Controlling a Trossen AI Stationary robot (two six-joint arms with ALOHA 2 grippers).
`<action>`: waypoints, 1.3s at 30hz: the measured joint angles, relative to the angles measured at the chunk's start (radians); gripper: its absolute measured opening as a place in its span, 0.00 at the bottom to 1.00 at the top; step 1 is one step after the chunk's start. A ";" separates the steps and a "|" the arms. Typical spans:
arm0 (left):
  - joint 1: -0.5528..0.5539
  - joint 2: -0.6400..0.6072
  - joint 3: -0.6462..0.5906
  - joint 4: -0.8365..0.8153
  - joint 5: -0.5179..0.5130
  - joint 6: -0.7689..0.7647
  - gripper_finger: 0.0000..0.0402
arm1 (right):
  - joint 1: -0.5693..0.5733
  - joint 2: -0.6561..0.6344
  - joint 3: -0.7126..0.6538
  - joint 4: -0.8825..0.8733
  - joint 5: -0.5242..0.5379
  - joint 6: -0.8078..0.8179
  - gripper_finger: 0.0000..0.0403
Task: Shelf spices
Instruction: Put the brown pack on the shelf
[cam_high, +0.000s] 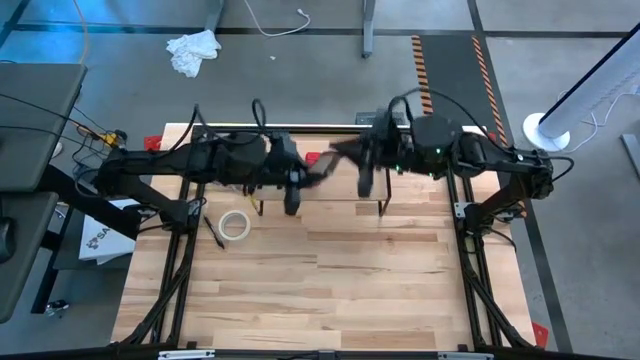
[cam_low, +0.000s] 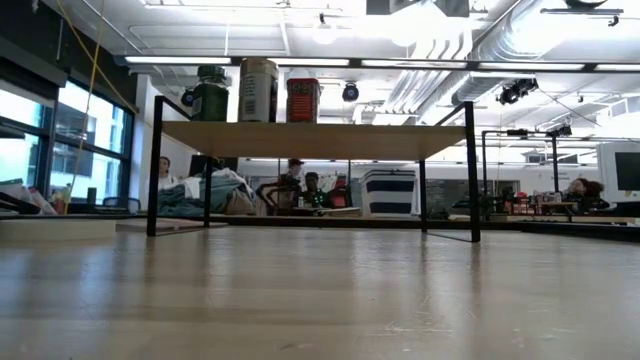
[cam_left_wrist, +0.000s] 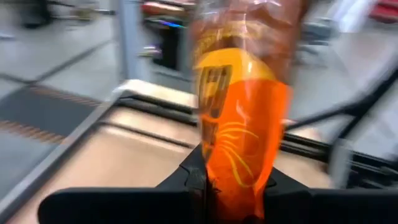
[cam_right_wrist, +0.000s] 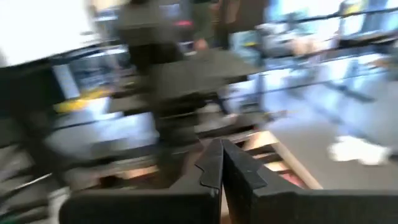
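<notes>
The orange-brown packet (cam_left_wrist: 239, 118) sits between my left gripper's fingers (cam_left_wrist: 227, 186); in the high view that gripper (cam_high: 305, 180) is over the shelf, near the table's far edge. The shelf (cam_low: 315, 140) stands on thin black legs. On its top board stand the green-lidded jar (cam_low: 210, 95), the tan-lidded jar (cam_low: 258, 90) and the red tin (cam_low: 303, 100). My right gripper (cam_right_wrist: 221, 165) is shut on nothing and hovers close to the left one (cam_high: 345, 152). Neither gripper shows in the low view. My left gripper pinches the packet between its two fingers at one end (cam_left_wrist: 233, 180). The rest of the packet sticks out ahead of the fingers, lifted clear of the table.
A white tape roll (cam_high: 235, 226) and a small dark stick (cam_high: 214, 232) lie on the table on its left side. The near half of the table (cam_high: 330, 290) is bare wood. People sit in the room beyond the far edge (cam_low: 300, 185).
</notes>
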 joint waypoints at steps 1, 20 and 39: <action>0.009 0.000 -0.001 -0.004 -0.032 0.000 0.08 | 0.007 0.000 0.000 -0.006 -0.029 0.015 0.00; 0.042 -0.044 0.000 0.124 0.113 0.025 0.07 | 0.027 -0.166 0.022 -0.216 0.231 0.139 0.19; 0.079 -0.074 0.000 0.260 0.355 -0.038 0.07 | -0.016 -0.027 -0.002 0.153 -0.065 0.079 0.61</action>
